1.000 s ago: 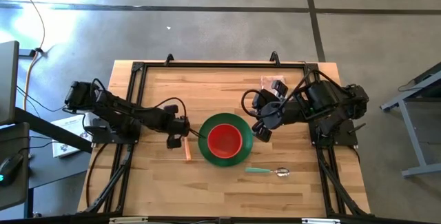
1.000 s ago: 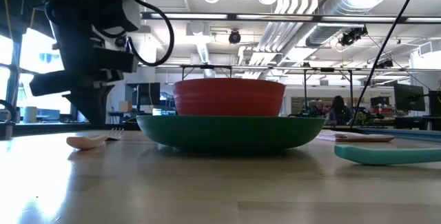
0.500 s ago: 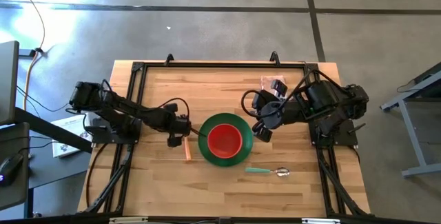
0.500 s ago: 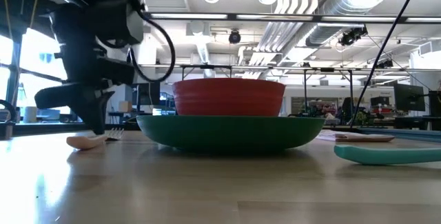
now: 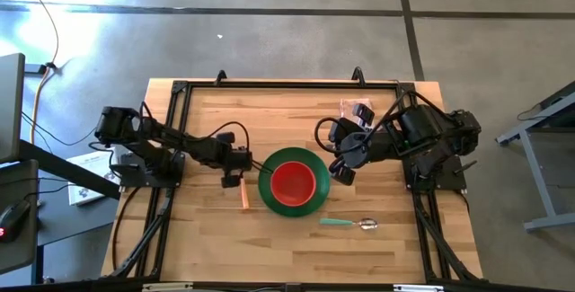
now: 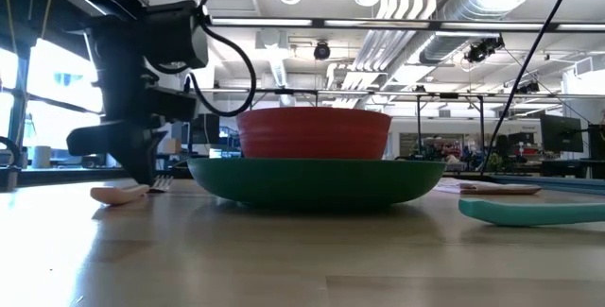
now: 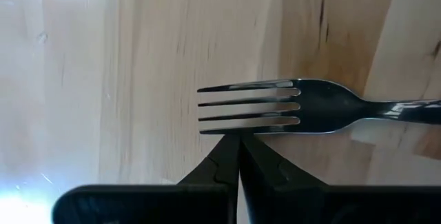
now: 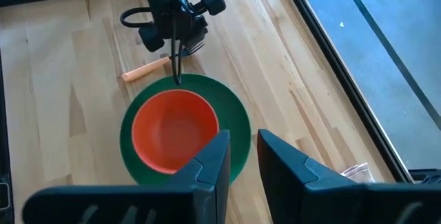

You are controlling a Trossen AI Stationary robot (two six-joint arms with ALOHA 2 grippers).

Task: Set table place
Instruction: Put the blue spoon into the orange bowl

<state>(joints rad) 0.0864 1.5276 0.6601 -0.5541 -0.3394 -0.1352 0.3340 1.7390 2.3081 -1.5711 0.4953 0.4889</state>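
Two dark, near-black jointed arms, looping black cables along each; blocky wrist housings; left gripper (image 7: 238, 156) with flat black tapering fingers (image 7: 219, 165)

table (image 5: 287, 238): light wood planks, black rail | plate (image 5: 310, 204): green | bowl (image 5: 293, 182): red-orange | fork (image 7: 296, 107): silver, orange handle | spoon (image 5: 346, 224): teal handle, bowl seemingly silver
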